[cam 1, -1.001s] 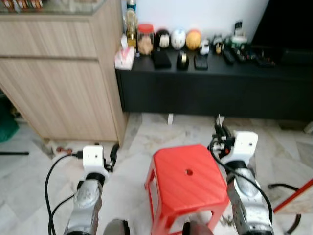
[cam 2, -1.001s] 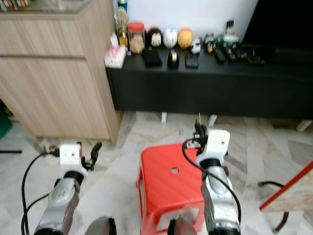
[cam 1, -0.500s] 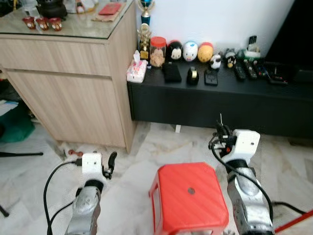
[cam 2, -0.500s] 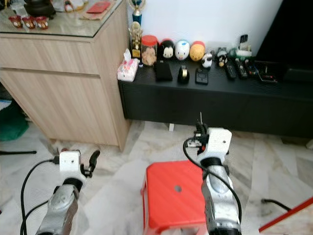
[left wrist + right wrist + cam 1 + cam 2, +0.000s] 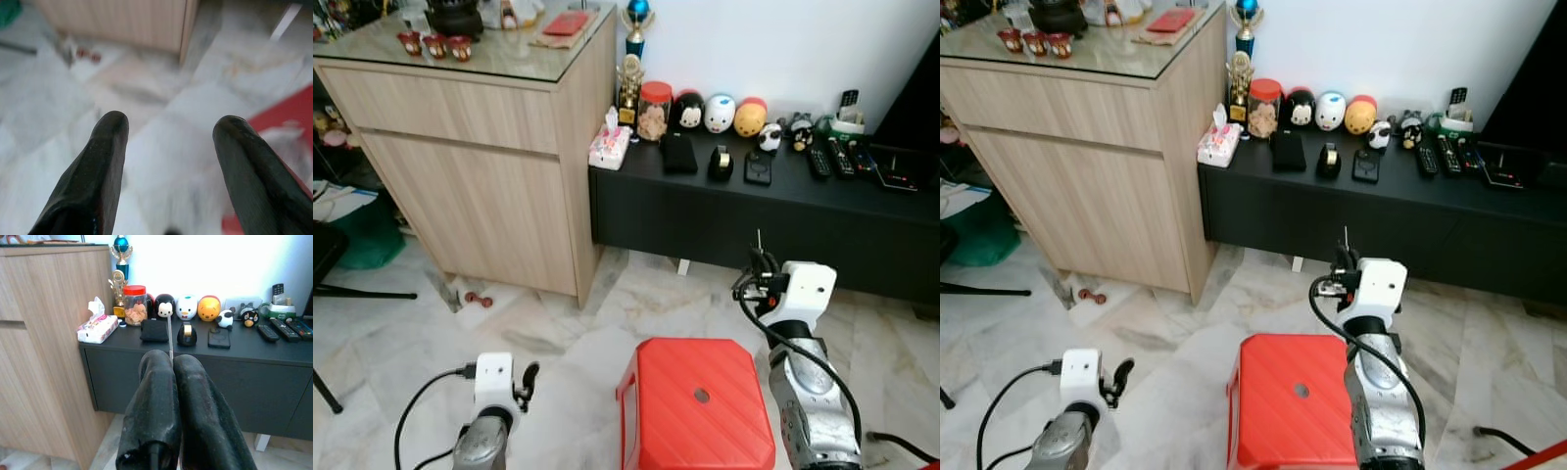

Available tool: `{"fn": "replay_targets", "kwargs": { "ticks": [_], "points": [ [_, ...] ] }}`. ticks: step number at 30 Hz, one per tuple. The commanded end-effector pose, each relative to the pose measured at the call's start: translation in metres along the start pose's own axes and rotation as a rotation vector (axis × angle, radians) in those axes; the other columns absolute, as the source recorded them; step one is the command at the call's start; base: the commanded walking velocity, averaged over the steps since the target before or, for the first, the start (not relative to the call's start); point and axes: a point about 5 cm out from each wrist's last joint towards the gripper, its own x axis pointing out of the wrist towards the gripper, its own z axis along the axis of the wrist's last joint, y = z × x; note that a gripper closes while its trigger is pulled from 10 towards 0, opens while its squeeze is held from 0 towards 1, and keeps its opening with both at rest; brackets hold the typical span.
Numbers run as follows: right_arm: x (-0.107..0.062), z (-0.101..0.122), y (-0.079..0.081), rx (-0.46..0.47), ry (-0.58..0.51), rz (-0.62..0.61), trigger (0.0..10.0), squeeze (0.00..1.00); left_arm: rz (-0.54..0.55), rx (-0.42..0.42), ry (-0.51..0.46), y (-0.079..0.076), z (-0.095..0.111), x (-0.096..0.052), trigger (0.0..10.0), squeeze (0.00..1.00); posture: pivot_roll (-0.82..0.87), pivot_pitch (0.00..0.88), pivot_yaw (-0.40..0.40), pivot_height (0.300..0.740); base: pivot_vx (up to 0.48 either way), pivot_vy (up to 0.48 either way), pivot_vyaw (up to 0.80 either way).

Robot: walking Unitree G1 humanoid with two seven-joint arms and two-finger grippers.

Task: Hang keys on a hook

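I hold a thin key (image 5: 169, 335) up over the red stool (image 5: 700, 401).
My right pincer (image 5: 172, 363) pinches it tight; my left pincer (image 5: 168, 128) hangs open over bare floor (image 5: 558, 338) beside the stool's edge.

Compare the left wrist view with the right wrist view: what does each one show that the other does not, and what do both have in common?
Left wrist view: the left pincer open above the marble floor, with a corner of the red stool.

Right wrist view: the right pincer shut on a thin metal piece, pointing at the black sideboard with a tissue pack, a jar and a trophy.

Both: the wooden cabinet.
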Motion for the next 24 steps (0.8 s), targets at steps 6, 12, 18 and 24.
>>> {"fn": "replay_targets", "kwargs": {
  "ticks": [6, 12, 18, 24],
  "points": [
    [0.003, 0.005, -0.005, -0.002, -0.02, -0.02, 10.0, 0.0, 0.052, -0.002, 0.2, 0.011, -0.05, -0.023, 10.0, 0.0, 0.0, 0.0, -0.066, 0.74, 0.0, 0.0, 0.0],
    [0.006, 0.006, -0.002, -0.006, -0.026, -0.009, 10.0, 0.0, 0.089, -0.023, 0.307, 0.015, -0.078, -0.042, 10.0, 0.0, 0.0, 0.0, -0.07, 0.74, 0.0, 0.0, 0.0],
    [0.007, 0.008, -0.002, -0.018, -0.032, 0.0, 10.0, 0.0, 0.112, -0.053, 0.34, 0.015, -0.089, -0.05, 10.0, 0.0, -0.01, 0.0, -0.074, 0.74, -0.224, 0.0, 0.0],
    [0.008, 0.009, -0.003, -0.026, -0.033, 0.0, 10.0, 0.0, 0.115, -0.061, 0.342, 0.014, -0.09, -0.051, 10.0, 0.0, -0.01, 0.0, -0.075, 0.74, -0.284, 0.0, 0.0]
  ]
}}
